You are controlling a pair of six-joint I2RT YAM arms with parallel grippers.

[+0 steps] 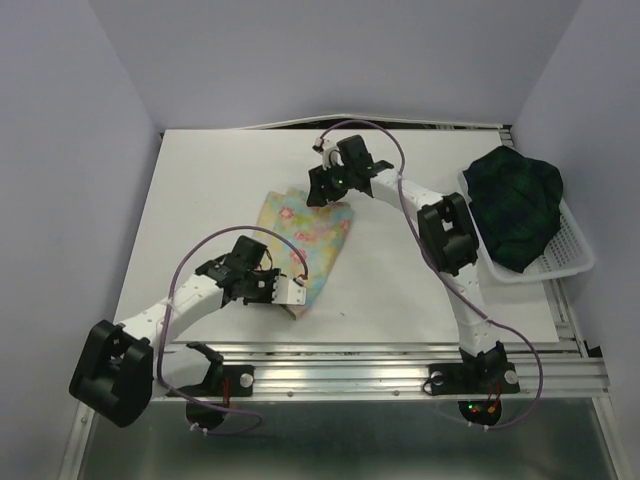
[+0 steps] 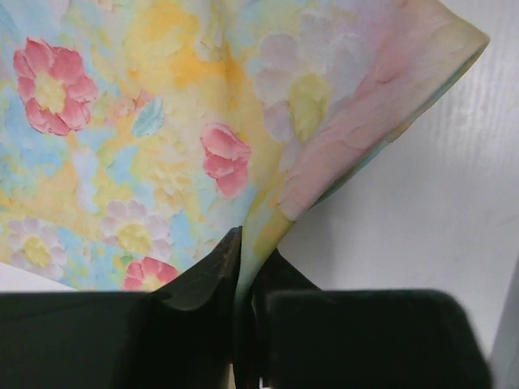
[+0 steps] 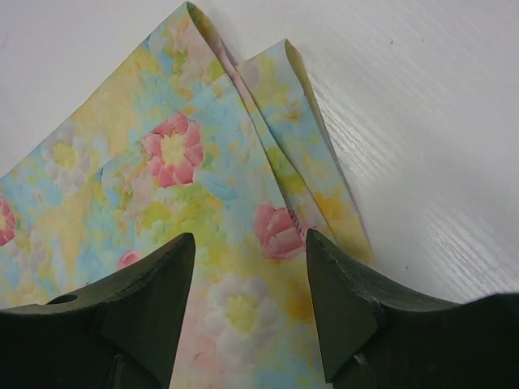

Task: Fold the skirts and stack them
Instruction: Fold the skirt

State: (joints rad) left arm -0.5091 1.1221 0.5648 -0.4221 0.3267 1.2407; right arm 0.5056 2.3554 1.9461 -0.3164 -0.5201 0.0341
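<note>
The pale yellow flowered skirt [image 1: 305, 235] lies partly folded on the white table [image 1: 220, 180]. My left gripper [image 1: 270, 290] is shut on its near edge; in the left wrist view the cloth [image 2: 162, 138] runs down between the closed fingers [image 2: 212, 271]. My right gripper [image 1: 325, 190] is open over the skirt's far corner; in the right wrist view the floral cloth [image 3: 219, 203] lies between the spread fingers [image 3: 340, 292], with two folded layers showing. The dark green-and-navy plaid skirt [image 1: 515, 205] sits crumpled in the white mesh basket [image 1: 575, 255] at the right.
The basket stands at the table's right edge, beside the right arm's elbow [image 1: 447, 232]. Grey walls close in the table on the left, back and right. A metal rail [image 1: 400, 375] runs along the near edge.
</note>
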